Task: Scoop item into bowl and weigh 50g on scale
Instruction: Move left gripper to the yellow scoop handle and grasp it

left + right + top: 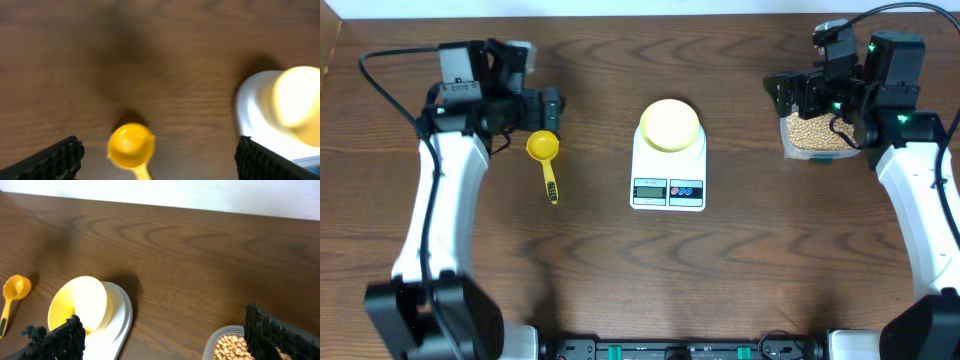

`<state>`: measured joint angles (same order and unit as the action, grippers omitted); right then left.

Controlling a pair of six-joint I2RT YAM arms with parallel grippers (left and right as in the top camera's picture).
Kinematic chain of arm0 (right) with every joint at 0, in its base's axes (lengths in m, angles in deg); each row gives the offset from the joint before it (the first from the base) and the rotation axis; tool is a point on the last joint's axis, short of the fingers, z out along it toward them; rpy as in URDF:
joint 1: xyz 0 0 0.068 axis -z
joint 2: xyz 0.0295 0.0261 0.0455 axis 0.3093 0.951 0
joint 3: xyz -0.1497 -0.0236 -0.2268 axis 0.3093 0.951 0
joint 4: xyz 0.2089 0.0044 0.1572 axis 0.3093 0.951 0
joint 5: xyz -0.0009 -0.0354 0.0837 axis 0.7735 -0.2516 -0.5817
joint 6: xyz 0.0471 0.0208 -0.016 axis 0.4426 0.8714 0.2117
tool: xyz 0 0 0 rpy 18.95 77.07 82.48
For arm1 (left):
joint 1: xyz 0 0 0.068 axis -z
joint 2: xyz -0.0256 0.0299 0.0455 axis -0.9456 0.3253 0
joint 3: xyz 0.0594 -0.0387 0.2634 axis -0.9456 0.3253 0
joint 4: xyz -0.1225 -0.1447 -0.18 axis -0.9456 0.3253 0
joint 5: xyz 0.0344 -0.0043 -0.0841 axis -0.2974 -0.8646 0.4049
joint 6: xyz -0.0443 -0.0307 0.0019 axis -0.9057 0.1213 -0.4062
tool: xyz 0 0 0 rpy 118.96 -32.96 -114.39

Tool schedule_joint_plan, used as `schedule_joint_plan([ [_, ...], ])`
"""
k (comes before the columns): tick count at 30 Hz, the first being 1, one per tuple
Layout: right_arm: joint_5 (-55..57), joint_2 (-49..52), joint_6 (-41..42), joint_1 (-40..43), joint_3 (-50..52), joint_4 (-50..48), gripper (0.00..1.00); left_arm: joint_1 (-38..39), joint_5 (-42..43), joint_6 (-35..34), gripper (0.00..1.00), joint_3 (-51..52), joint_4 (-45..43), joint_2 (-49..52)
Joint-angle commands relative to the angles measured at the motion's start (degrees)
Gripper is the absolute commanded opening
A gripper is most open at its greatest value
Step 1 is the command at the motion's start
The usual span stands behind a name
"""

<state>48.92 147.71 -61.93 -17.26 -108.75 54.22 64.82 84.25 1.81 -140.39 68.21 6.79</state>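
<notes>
The pale yellow-green bowl (669,125) stands empty on the white scale (667,185) at the table's middle. The tan beans (812,132) fill a clear tub (790,150) at the right. A yellow scoop (542,147) lies left of the scale, handle toward the front. My left gripper (546,104) hovers just behind the scoop, open and empty; its wrist view shows the scoop (131,145) between the wide-apart fingers (55,160). My right gripper (788,95) hangs open over the tub's left end. Its view shows the beans (231,347), the bowl (80,305) and the scale (119,325).
Both arms' white links run along the left and right table edges toward the bases at the front. A cable loops behind the left arm (380,80). Bare wood lies between scale and tub.
</notes>
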Motion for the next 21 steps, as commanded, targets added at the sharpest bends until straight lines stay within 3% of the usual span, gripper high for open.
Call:
schedule_joint_plan([
  [1,-2.4,1.7,0.1,-0.9,-1.2,0.0,0.99,-4.8,-2.3,0.1,0.95,-0.9,-0.7,5.2],
  [9,-2.4,5.1,0.1,-2.9,-1.2,-0.2,0.99,-7.3,-2.5,0.3,0.76,-0.9,-6.3,17.0],
  [21,0.4,5.2,0.1,-4.7,-1.2,0.1,0.98,-6.7,-3.1,3.3,0.65,-0.9,-0.7,23.0],
])
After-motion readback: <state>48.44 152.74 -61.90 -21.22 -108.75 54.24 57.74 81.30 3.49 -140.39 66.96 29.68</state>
